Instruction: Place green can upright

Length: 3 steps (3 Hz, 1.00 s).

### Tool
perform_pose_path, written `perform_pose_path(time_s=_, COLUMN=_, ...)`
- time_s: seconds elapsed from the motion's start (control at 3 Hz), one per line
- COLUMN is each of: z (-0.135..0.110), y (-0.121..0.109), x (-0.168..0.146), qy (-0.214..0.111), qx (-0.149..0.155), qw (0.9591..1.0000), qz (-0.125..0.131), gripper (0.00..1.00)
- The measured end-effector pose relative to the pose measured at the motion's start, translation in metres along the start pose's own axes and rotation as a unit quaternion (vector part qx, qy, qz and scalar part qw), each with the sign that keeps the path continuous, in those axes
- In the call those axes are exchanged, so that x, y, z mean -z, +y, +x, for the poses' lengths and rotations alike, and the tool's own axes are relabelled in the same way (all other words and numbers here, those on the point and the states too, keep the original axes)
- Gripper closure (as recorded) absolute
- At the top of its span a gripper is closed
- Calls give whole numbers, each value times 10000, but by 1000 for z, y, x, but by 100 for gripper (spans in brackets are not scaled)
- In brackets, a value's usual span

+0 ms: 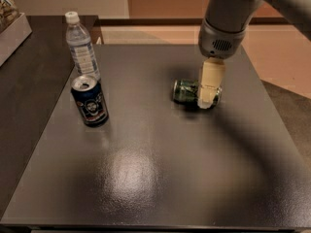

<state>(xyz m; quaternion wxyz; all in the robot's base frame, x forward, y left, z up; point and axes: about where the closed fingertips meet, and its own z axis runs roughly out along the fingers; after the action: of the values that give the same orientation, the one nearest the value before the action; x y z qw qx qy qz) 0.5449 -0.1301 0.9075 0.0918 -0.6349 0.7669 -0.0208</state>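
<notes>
The green can (186, 91) lies on its side on the dark table (155, 178), right of the middle, its silver end facing left. My gripper (208, 97) hangs from the grey arm at the top right and comes down over the can's right half. One pale finger (211, 82) stands in front of the can and hides part of it.
A black can with a round emblem (89, 101) stands upright at the left. A clear plastic water bottle (82, 45) stands just behind it. A box edge (12, 30) shows at the far left on a lower surface. The table's right edge borders tan floor.
</notes>
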Motion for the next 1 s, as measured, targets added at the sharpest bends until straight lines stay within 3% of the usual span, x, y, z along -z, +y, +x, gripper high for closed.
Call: perform_pose_path(time_s=1.0, z=-20, y=7, x=-48, qy=98, qx=-162, qw=9992, qz=-362, gripper=0)
